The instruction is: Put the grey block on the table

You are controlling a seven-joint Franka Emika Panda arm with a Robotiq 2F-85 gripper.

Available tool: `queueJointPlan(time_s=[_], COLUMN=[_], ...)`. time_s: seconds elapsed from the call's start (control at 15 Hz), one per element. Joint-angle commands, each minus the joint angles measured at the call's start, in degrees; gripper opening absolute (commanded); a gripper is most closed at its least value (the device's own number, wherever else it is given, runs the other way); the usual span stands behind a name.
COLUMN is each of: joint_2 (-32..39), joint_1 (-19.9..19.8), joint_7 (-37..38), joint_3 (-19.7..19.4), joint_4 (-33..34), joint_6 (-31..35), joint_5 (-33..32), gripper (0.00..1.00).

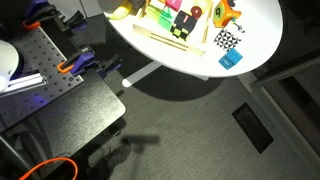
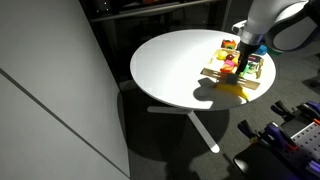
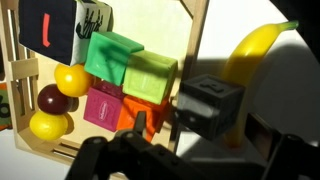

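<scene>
The grey block (image 3: 212, 100) is dark and cube-shaped. In the wrist view it hangs between my fingers, above the wooden rim of a toy tray (image 3: 192, 40). My gripper (image 3: 200, 126) looks shut on it, though a small gap shows beside the left finger. In an exterior view my gripper (image 2: 243, 57) hovers over the tray (image 2: 215, 76) on the round white table (image 2: 170, 65). The table (image 1: 262, 25) and tray (image 1: 165, 38) also show in the overhead exterior view, where my gripper cannot be made out.
The tray holds green blocks (image 3: 130, 65), a pink block (image 3: 103, 105) and yellow balls (image 3: 70, 80); a yellow banana shape (image 3: 255, 50) lies just outside it. A checkered block (image 1: 228, 40) and a blue block (image 1: 231, 60) lie on the table. The black perforated bench (image 1: 60, 95) stands beside it.
</scene>
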Motion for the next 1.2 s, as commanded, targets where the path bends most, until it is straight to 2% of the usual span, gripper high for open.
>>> queueJointPlan(time_s=[0.0, 0.2, 0.53, 0.87, 1.13], joint_2=[-2.9, -4.66, -7.73, -10.66, -13.43], joint_1=[0.66, 0.86, 0.53, 0.09, -0.27], joint_7=[6.56, 12.4, 19.2, 18.2, 17.1], joint_3=[-0.32, 0.21, 2.4, 4.14, 4.22], joint_4=[0.59, 1.66, 4.56, 8.22, 9.64], joint_6=[-4.9, -10.32, -23.35, -36.08, -39.71], joint_5=[-1.51, -1.26, 2.44, 12.57, 18.72], gripper=[1.0, 1.0, 1.0, 1.0, 1.0])
